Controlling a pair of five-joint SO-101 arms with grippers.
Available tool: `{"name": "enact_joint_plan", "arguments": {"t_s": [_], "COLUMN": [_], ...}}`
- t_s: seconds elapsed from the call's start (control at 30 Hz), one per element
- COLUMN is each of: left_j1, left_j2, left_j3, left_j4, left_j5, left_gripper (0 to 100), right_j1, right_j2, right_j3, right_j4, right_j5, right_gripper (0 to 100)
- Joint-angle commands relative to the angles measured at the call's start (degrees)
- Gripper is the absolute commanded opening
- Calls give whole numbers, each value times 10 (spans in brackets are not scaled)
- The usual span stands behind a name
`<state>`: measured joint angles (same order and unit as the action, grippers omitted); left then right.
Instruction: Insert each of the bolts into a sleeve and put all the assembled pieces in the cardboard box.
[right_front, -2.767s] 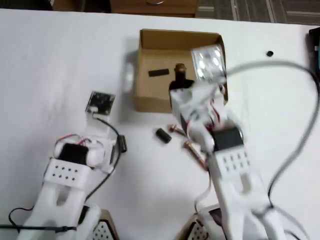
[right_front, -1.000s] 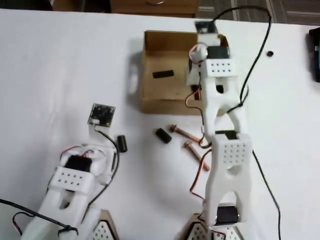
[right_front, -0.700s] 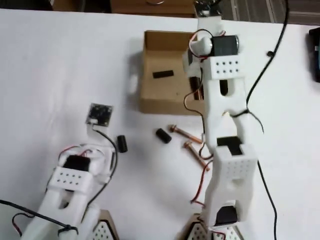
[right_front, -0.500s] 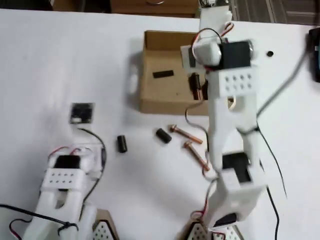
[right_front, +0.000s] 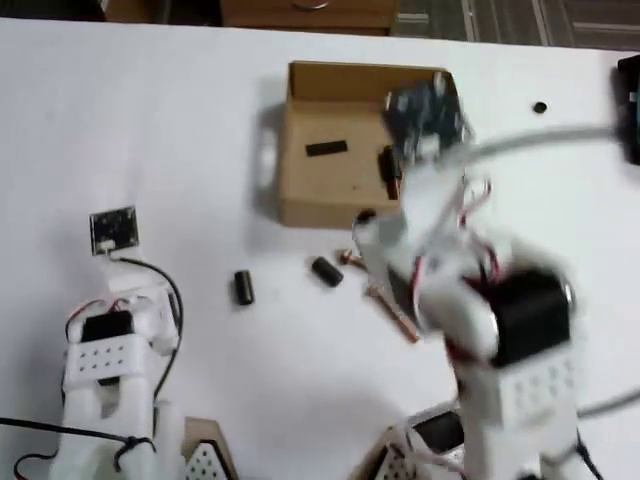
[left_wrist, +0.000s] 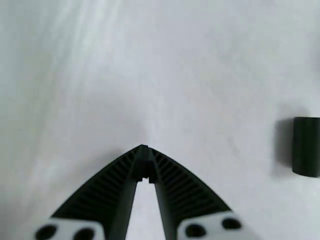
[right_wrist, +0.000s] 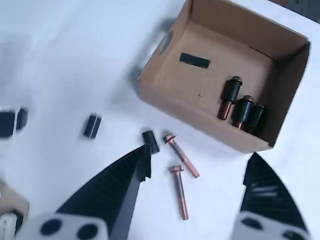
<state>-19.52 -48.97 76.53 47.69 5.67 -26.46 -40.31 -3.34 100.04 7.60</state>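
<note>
Cardboard box (right_wrist: 185, 109) with black label (right_wrist: 194, 60) inside

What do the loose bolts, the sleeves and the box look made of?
The bolts look like copper-toned metal, going by their reddish-brown sheen. The sleeves are matte black, probably rubber or plastic; I cannot tell which. The box is plain brown cardboard with dull, folded walls.

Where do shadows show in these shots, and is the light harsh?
High view: the cardboard box throws a soft-edged shadow leftward onto the table; left wrist view: a faint shadow lies beside the sleeve; the light seems diffuse, not harsh.
</note>
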Motion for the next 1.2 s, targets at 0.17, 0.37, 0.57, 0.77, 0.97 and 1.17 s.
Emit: {"name": "enact_joint_plan", "arguments": {"t_s": [0.17, 0.37, 0.57, 0.77, 0.97, 1.17], "left_j1": [-5, -5, -5, -5, -5, -5], "left_j2": [2, 2, 2, 2, 2, 2], "left_j3": [-10, -10, -10, -10, -10, -10], "left_j4": [-7, -7, -7, -5, -5, -5], "left_j5": [4, 4, 4, 4, 4, 4], "left_gripper": [22, 22, 22, 22, 22, 22], "right_j1": [-131, -135, -134, -118, -87, -86], "right_j2": [-204, -246, -249, -182, -83, 30], "right_j3": [231, 280, 281, 327, 330, 329], "right_j4": [12, 11, 10, -3, -84, -160], "right_j5": [4, 4, 4, 4, 23, 55], "right_gripper": [290, 290, 290, 290, 290, 290]}}
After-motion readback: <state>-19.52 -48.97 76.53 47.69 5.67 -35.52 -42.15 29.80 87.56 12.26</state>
